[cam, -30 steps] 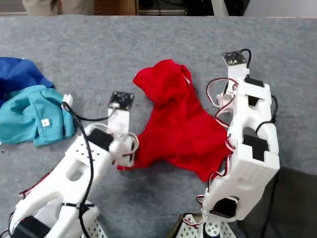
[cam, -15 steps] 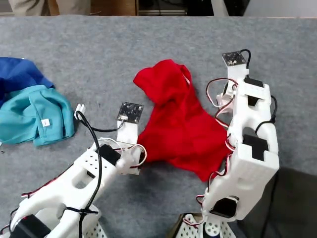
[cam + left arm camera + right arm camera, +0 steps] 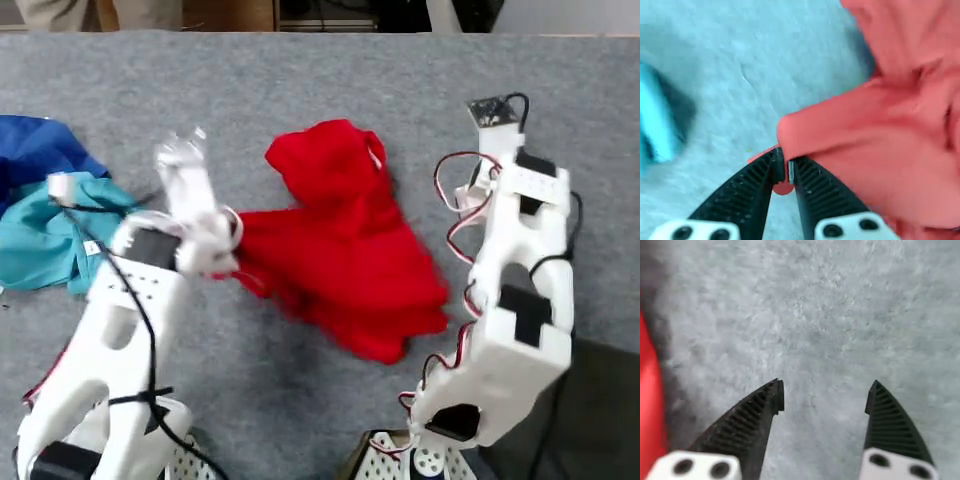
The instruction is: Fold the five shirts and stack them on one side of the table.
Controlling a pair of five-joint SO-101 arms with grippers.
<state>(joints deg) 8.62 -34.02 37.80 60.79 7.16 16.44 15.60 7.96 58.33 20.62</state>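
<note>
Left claw (image 3: pixel 783 172) is pressed together on a fold of the red shirt (image 3: pixel 340 240), which lies crumpled at the centre of the high view, spreading rightward from the claw. Right claw (image 3: pixel 824 399), spread wide, hangs over grey table (image 3: pixel 840 315) beside the shirt's right edge.

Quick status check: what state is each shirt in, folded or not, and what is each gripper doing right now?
Red shirt: unfolded, rumpled mid-table, one edge pinched.
Teal shirt: bunched, not folded, at the left edge of the table.
Blue shirt: bunched, touching the teal one.
Left gripper: shut on the red shirt's edge.
Right gripper: open, empty, over bare table beside the red shirt.
</note>
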